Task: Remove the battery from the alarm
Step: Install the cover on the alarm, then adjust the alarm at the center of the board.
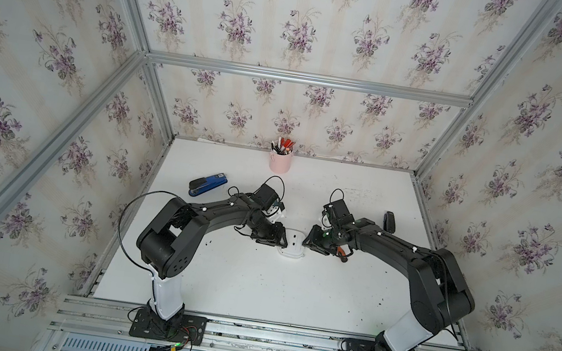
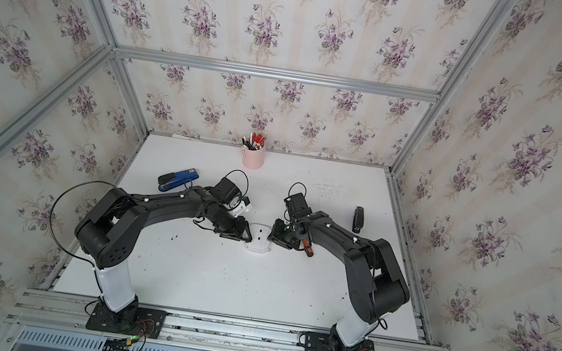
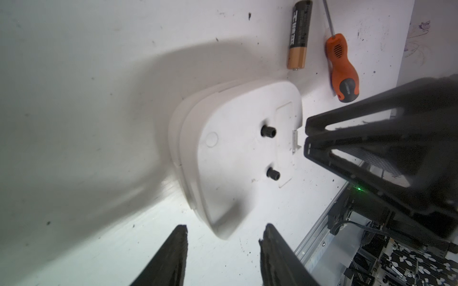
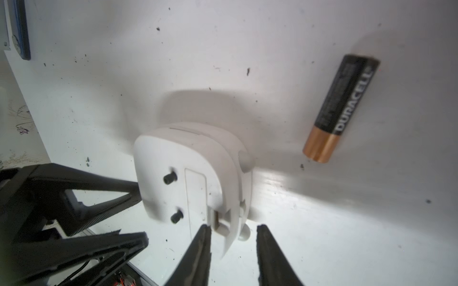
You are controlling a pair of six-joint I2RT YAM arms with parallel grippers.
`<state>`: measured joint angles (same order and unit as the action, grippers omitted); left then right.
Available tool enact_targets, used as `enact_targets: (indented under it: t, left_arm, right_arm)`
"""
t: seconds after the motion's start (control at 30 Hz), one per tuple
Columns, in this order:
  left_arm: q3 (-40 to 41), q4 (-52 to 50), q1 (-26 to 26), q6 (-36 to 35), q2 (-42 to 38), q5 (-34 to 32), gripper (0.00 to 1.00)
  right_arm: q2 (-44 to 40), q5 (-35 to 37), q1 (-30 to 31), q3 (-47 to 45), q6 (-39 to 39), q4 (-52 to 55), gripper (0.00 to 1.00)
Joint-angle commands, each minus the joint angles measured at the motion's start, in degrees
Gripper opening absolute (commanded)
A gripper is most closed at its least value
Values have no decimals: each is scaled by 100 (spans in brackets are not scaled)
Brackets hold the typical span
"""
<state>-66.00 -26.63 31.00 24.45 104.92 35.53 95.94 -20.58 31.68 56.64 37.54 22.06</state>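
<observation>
Now the small white rounded-square plastic alarm (image 1: pixel 293 245) lies face down on the white surface (image 1: pixel 254 286), mid-frame in a top view, between the two arms. The black, copper-ended cylindrical battery (image 4: pixel 342 109) lies loose on the surface, apart from the alarm and just beside an orange-handled screwdriver (image 3: pixel 342 69). The left pincer (image 3: pixel 223 230) is spread. The right pincer (image 4: pixel 231 229) is parted astride the alarm's edge.

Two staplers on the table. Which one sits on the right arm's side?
The small all-black stapler, near the table edge beyond the right arm. The blue stapler lies beyond the left arm.
</observation>
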Motion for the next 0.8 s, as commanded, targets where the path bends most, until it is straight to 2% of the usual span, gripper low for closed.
enact_targets:
  t: [0.0, 0.03, 0.23, 0.4, 0.57, 0.67, 0.77]
  left_arm:
    - [-62, -52, 2, -53, -30, -58, 53]
    - [-84, -61, 1, -39, -33, -55, 53]
    - [-201, -188, -48, 65, -271, -144, 54]
    - [-198, -162, -147, 218, -514, -113, 64]
    - [-121, -175, -147, 516, -621, -140, 69]
    - [235, 208, -138, 1050, -776, 48, 70]
    - [508, 235, -71, 1472, -920, -71, 69]
  right_arm:
    - [-99, -150, -3, -32, 44, -142, 39]
    - [-134, -213, -214, -53, 58, -197, 41]
    - [-228, -368, -364, 41, -131, -280, 53]
    - [-117, -261, -382, 607, -533, 263, 62]
    - [-74, -276, -473, 846, -682, 521, 64]
    - [97, -366, -686, 1147, -885, 772, 65]
    - [433, -781, -1032, 1407, -1150, 877, 63]
